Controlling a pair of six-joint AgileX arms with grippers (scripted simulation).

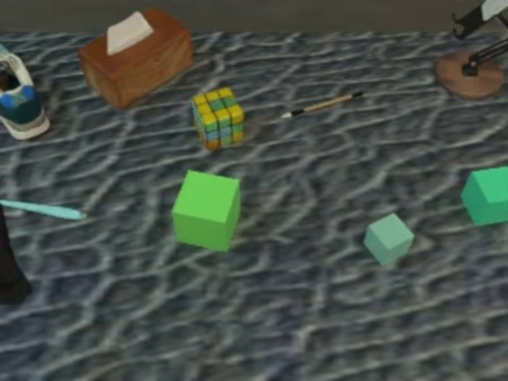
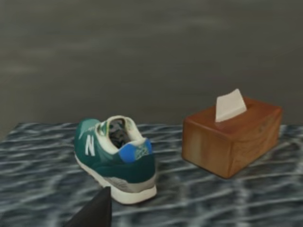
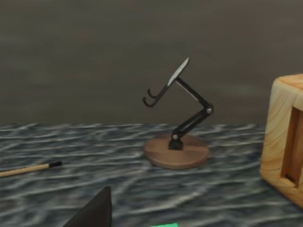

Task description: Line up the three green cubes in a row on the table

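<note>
Centrally, large bright lime-green cube [image 1: 206, 210] sits upright on dark wavy-patterned tabletop [image 1: 278, 317]; small pale mint-green cube [image 1: 388, 238] well right of it, medium emerald-green cube [image 1: 486, 195] at right edge, all apart. Left arm's dark bulk parked at left edge; both grippers' openings can't be told. Chequered puzzle cube [image 1: 217, 117] behind lime cube.

At three o'clock the emerald cube [image 1: 486, 195] is cut by the top view's edge; at nine o'clock, the sneaker [image 1: 19, 97] too. Each wrist view shows one dark tool tip only.
</note>
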